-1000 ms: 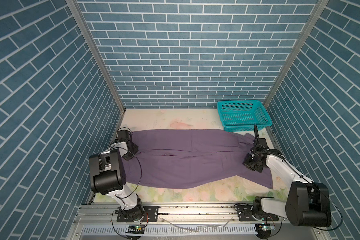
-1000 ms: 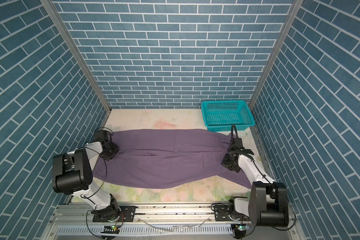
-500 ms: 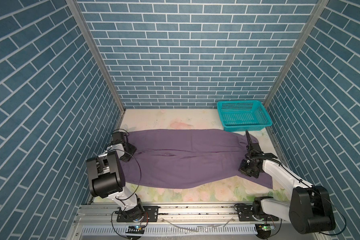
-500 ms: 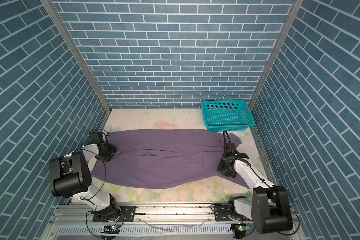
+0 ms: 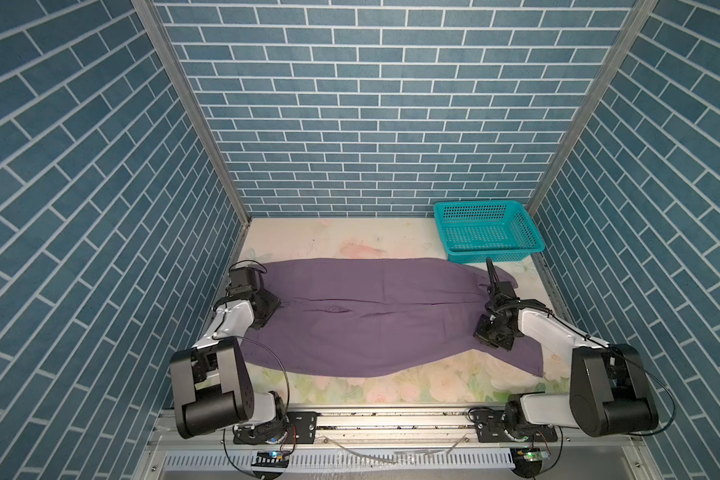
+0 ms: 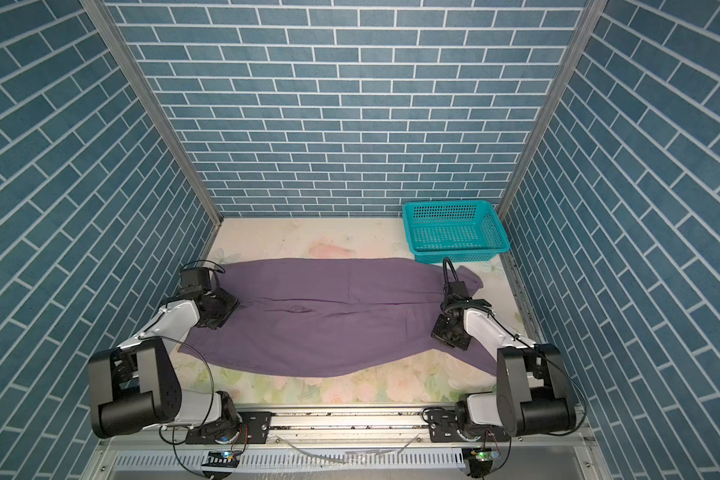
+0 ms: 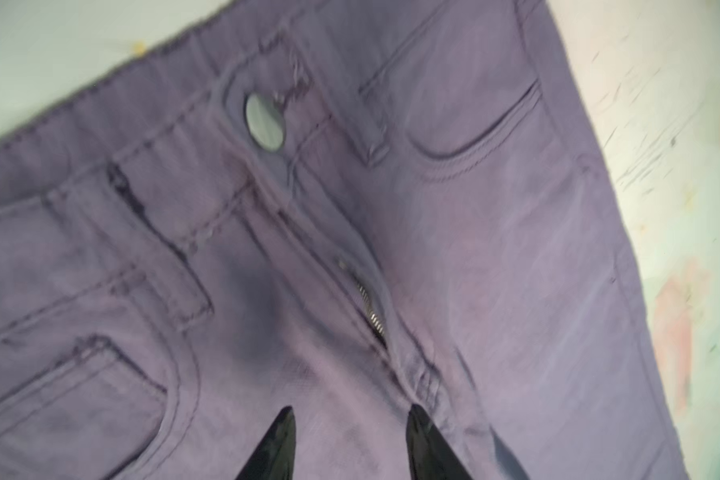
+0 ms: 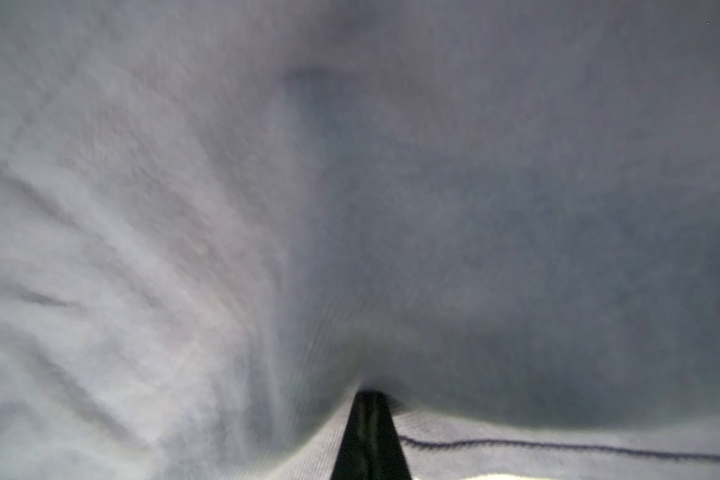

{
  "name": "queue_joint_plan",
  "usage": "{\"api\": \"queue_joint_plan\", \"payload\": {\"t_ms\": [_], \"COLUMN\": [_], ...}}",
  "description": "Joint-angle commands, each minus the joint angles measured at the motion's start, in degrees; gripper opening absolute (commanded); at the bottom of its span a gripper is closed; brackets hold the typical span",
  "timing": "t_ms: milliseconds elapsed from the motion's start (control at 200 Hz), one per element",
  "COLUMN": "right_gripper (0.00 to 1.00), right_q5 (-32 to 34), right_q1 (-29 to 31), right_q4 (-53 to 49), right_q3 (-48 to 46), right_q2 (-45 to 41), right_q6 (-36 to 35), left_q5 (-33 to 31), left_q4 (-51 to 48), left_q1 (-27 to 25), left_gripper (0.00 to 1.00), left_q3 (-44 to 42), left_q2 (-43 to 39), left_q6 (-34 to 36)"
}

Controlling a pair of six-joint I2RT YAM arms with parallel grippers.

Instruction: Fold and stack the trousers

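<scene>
The dusty-purple trousers [image 5: 371, 328] [image 6: 329, 328] lie spread nearly table-wide in both top views, waistband at the left and legs running right. My left gripper [image 5: 279, 306] [image 6: 234, 306] hangs over the waistband end. In the left wrist view the left gripper [image 7: 351, 410] is open, its fingertips apart just above the fly, near the zipper [image 7: 371, 307] and the button [image 7: 265, 120]. My right gripper [image 5: 486, 337] [image 6: 444, 334] is down on the near leg. In the right wrist view the right gripper [image 8: 371, 397] is shut, with the trousers' fabric [image 8: 350, 208] bunched around its tip.
A teal perforated basket [image 5: 487, 232] [image 6: 454, 232] stands at the back right, just behind the far leg's hem. The table [image 5: 329, 245] has a pale floral cover. Brick-patterned walls close in on three sides, and a metal rail [image 5: 391, 419] runs along the front edge.
My right gripper has moved a little toward the front and left along the leg. My left gripper has shifted slightly over the waistband. The trousers lie much as before.
</scene>
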Motion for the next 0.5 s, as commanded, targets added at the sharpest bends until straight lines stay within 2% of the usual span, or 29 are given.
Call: {"api": "queue_joint_plan", "payload": {"t_ms": [0, 185, 290, 390, 495], "right_gripper": [0.00, 0.00, 0.00, 0.00, 0.00], "right_q5": [0.8, 1.2, 2.0, 2.1, 2.6], "right_q1": [0.2, 0.2, 0.0, 0.0, 0.0], "right_q4": [4.6, 5.4, 4.3, 3.9, 2.7], "right_q3": [4.9, 15.2, 19.2, 20.2, 18.9], "right_q2": [3.7, 13.1, 17.2, 17.7, 14.7], "right_q6": [0.6, -1.7, -3.3, -3.7, -3.8], "left_q5": [-0.7, 0.1, -2.1, -4.3, -3.8], "left_q4": [-2.9, -3.2, -4.8, -6.6, -6.6], "left_q1": [-1.2, -4.4, -9.8, -14.2, -15.1], "left_gripper": [0.46, 0.46, 0.55, 0.58, 0.56], "left_q3": [-2.2, -4.9, -3.6, -1.7, -1.8], "left_q2": [-0.6, -1.2, -2.5, -2.6, -1.3], "left_q6": [2.0, 2.2, 4.3, 6.3, 6.2]}}
